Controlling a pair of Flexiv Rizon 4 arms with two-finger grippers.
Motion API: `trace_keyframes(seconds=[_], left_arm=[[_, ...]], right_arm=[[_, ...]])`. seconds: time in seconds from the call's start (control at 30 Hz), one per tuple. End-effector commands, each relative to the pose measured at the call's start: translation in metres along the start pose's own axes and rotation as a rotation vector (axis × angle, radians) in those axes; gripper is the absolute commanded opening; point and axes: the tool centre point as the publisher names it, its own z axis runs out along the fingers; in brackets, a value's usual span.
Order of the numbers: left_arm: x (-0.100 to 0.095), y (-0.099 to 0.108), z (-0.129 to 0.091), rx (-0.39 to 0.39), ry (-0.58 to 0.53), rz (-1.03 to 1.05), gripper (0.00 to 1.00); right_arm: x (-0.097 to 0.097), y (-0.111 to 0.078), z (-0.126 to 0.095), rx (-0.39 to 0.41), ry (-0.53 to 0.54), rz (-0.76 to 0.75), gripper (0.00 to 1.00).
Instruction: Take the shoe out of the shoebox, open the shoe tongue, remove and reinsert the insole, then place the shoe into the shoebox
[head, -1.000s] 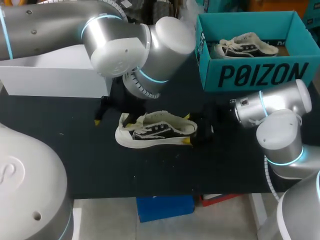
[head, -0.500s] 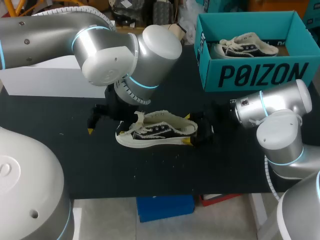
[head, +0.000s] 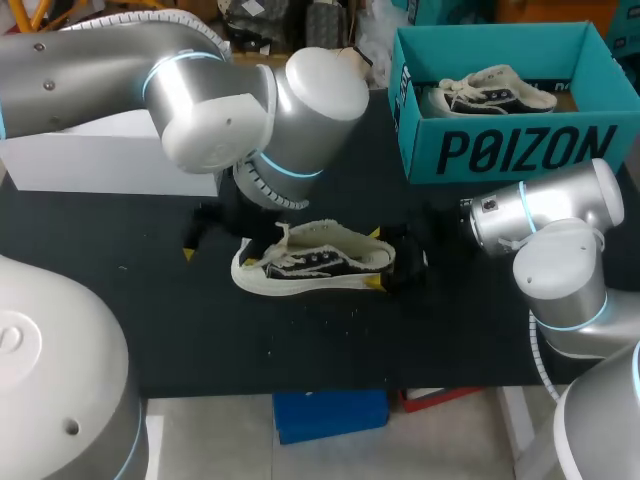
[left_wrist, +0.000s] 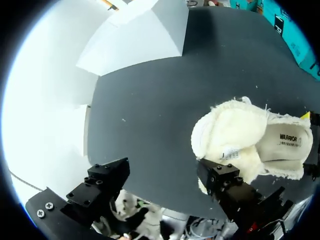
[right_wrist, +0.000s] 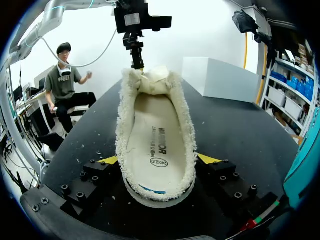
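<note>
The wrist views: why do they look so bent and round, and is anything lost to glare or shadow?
Right wrist view: the fisheye lens stretches the shoe long and bows the edge of the table. Left wrist view: the white box is washed nearly blank by bright light. Head view: straight lines, even light.

lettering on shoebox (head: 515, 150) front and insole (right_wrist: 157, 145)

Rough, frayed cloth and a fleecy cream lining are shown by the shoe (head: 313, 262), a smooth insole (right_wrist: 156, 142) is seen inside it, the table (head: 300, 345) is covered in matt black, and the far-right shoebox (head: 500, 152) is made of matt teal card.
</note>
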Motion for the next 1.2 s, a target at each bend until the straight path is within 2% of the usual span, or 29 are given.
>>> trace_keyframes(seconds=[0.03, 0.07, 0.1, 0.17, 0.33, 0.5, 0.57, 0.67, 1.2], left_arm=[[-0.02, 0.01, -0.027, 0.11, 0.171, 0.16, 0.21], [-0.02, 0.009, -0.031, 0.123, 0.207, 0.223, 0.06], [-0.019, 0.009, -0.037, 0.143, 0.259, 0.301, 0.0], [-0.015, 0.008, -0.047, 0.174, 0.324, 0.432, 0.0], [0.005, 0.012, -0.071, 0.289, 0.534, 0.927, 0.0], [0.027, -0.002, -0.083, 0.34, 0.716, 1.173, 0.0], [0.039, -0.009, -0.085, 0.345, 0.727, 1.218, 0.0], [0.056, -0.02, -0.09, 0.31, 0.745, 1.227, 0.0], [0.056, -0.02, -0.09, 0.31, 0.745, 1.227, 0.0]], right_arm=[[-0.001, -0.003, 0.001, 0.001, -0.001, 0.001, 0.0], [-0.001, -0.003, 0.001, 0.001, -0.001, 0.001, 0.0], [-0.001, -0.003, 0.001, 0.001, -0.001, 0.001, 0.0], [-0.001, -0.003, 0.001, 0.001, -0.001, 0.001, 0.0], [-0.001, -0.003, 0.001, 0.001, -0.001, 0.001, 0.0], [-0.001, -0.003, 0.001, 0.001, -0.001, 0.001, 0.0], [-0.001, -0.003, 0.001, 0.001, -0.001, 0.001, 0.0], [-0.001, -0.003, 0.001, 0.001, -0.001, 0.001, 0.0], [-0.001, -0.003, 0.001, 0.001, -0.001, 0.001, 0.0]])
